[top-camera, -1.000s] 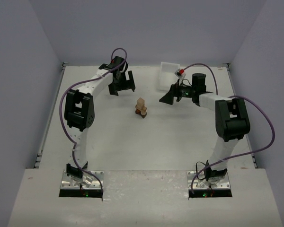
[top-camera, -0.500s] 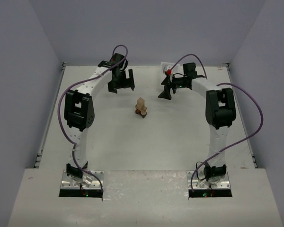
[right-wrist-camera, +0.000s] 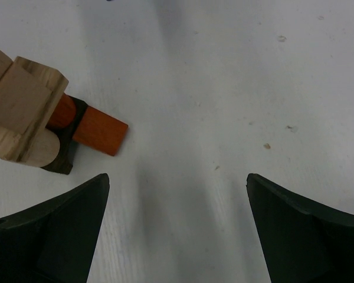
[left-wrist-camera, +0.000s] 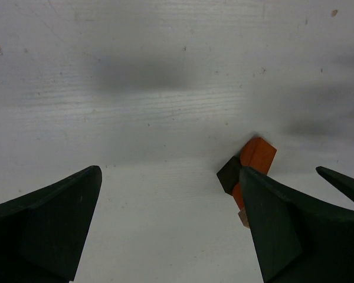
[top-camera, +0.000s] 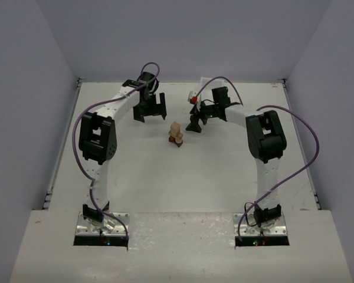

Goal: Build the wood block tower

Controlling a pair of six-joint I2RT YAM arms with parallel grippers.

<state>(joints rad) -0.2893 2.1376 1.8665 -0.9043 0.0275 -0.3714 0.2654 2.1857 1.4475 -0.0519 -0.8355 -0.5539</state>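
Note:
The wood block tower (top-camera: 176, 134) stands mid-table: light tan blocks stacked on orange-brown and dark blocks. In the right wrist view the tan blocks (right-wrist-camera: 20, 112) sit at the left edge, an orange-brown bar (right-wrist-camera: 100, 130) sticking out from under them. In the left wrist view an orange-brown block (left-wrist-camera: 257, 155) and a dark block (left-wrist-camera: 229, 173) show beside my right finger. My left gripper (top-camera: 150, 112) is open and empty, behind and left of the tower. My right gripper (top-camera: 194, 125) is open and empty, just right of the tower.
The white tray is partly hidden behind the right arm in the top view. The table's back edge (top-camera: 177, 83) and grey walls lie close behind both grippers. Purple cables (top-camera: 150, 66) loop above each arm.
My right arm has swung left from the tray area, bringing its open gripper close beside the tower. My left gripper has shifted slightly. The tower has not moved.

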